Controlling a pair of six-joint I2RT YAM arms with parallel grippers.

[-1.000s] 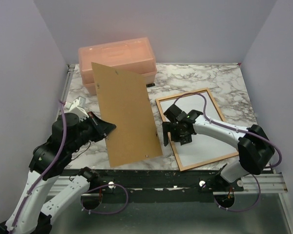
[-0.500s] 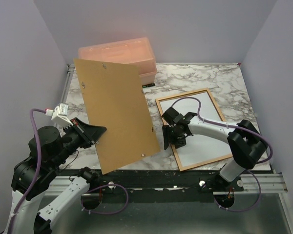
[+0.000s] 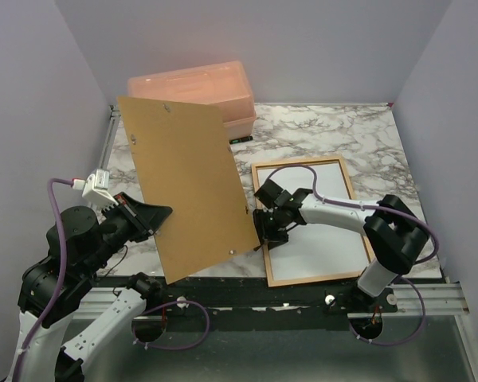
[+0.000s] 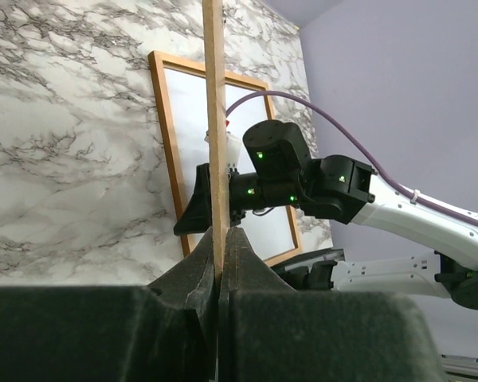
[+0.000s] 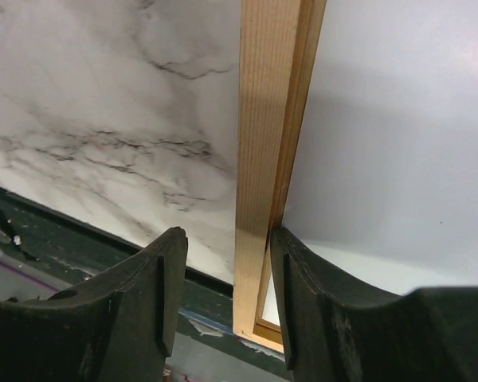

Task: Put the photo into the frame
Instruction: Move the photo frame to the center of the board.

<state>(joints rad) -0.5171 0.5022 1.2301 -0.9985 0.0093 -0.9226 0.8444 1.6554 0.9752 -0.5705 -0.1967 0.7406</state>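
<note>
Top view: the left gripper (image 3: 147, 216) is clamped on the near left edge of a brown backing board (image 3: 187, 187), which it holds clear of the marble tabletop (image 3: 327, 127), tilted, with its far edge in front of a pink plastic box (image 3: 191, 87) at the back. To the right, the wooden frame (image 3: 322, 278) lies flat on the tabletop with the photo (image 3: 323, 247) inside it, white back facing up. The right gripper (image 3: 264, 239) points down at the frame's left rail, near its near corner. Left wrist view: the board (image 4: 215, 119) appears edge-on, pinched between the closed fingers of the left gripper (image 4: 221, 239); beyond it lie the frame (image 4: 163, 135) and the right arm. Right wrist view: the right gripper (image 5: 227, 235) has its fingers (image 5: 167, 270) apart, one on each side of the frame's rail (image 5: 263, 143). The outer finger stands over bare tabletop (image 5: 103, 95) with a gap to the rail; the inner one sits just beside the rail's inner edge, above the white sheet (image 5: 382, 143).
</note>
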